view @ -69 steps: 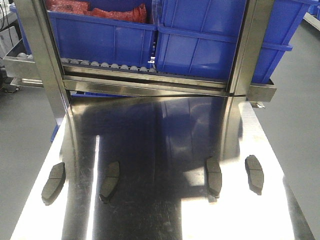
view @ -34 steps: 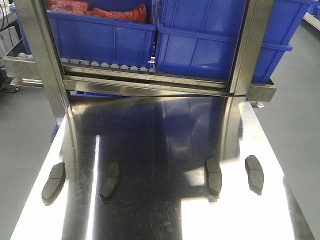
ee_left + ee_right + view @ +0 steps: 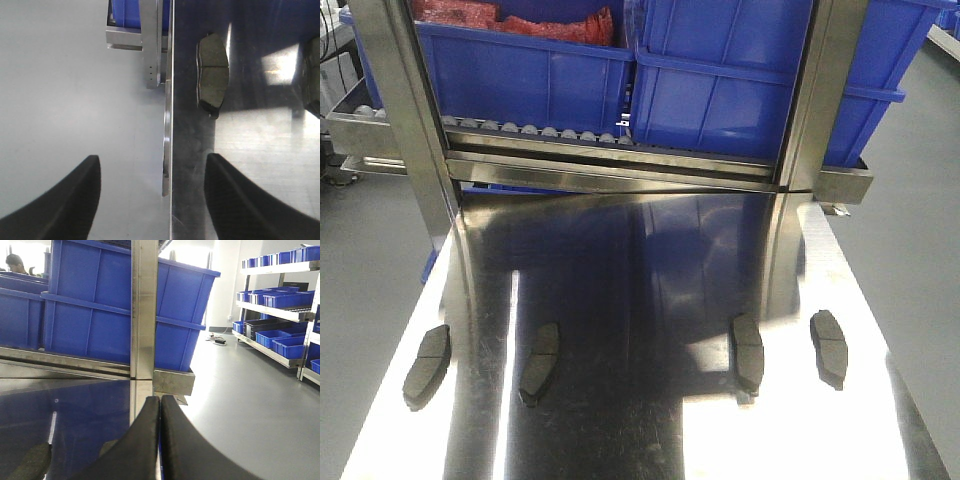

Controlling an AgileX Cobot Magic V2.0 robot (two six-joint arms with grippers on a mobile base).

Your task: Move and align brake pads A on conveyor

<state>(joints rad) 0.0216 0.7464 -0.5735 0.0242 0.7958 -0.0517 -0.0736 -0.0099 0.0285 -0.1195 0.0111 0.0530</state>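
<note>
Four dark grey brake pads lie in a row on the shiny steel conveyor (image 3: 640, 290): far left (image 3: 426, 367), centre left (image 3: 540, 363), centre right (image 3: 748, 353) and far right (image 3: 829, 347). My left gripper (image 3: 152, 165) is open and empty, straddling the conveyor's left edge, a short way short of the far-left pad (image 3: 213, 75). My right gripper (image 3: 160, 399) is shut and empty above the conveyor's right side. A pad (image 3: 30, 462) shows at its lower left. Neither gripper shows in the front view.
A steel roller rack (image 3: 620, 165) with blue bins (image 3: 740, 80) stands across the far end of the conveyor, with upright posts (image 3: 405, 110) at left and right (image 3: 820, 100). Grey floor (image 3: 75, 100) lies on both sides. Shelves of blue bins (image 3: 280, 310) stand far right.
</note>
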